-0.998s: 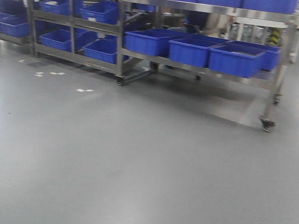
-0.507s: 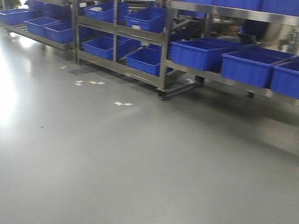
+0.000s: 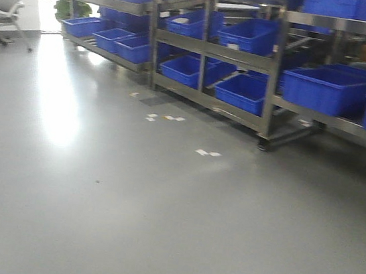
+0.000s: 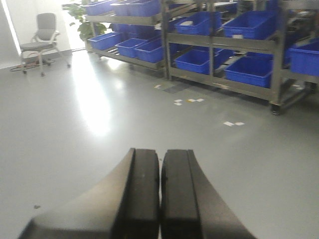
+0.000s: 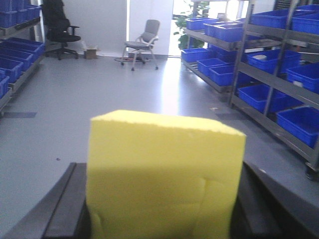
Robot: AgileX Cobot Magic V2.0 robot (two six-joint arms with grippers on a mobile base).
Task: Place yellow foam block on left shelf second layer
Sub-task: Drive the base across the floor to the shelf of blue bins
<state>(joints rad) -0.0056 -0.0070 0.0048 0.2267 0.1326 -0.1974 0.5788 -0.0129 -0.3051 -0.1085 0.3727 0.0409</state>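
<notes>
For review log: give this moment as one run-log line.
right tool: shut on yellow foam block | left tool: shut, empty | view: steel racks with blue bins | block not yet shelved

- A warehouse or factory storeroom, from where I stand; long steel racks (image 3: pixel 207 50) run down one side, tier above tier
- every tier carries the same open blue plastic bins (image 3: pixel 245 92), set in rows, some tipped forward
- the nearest rack stands on a castor wheel (image 3: pixel 262 145)
- the floor (image 3: pixel 125 223) is bare, grey and glossy, a broad open aisle; small white tape marks (image 3: pixel 207 153) are stuck to it
- at the far end, a white wall (image 5: pixel 99 20), a grey office chair (image 3: pixel 5 5), a black one (image 5: pixel 62 30) and a leafy plant (image 4: pixel 79 12) beside the racks
</notes>
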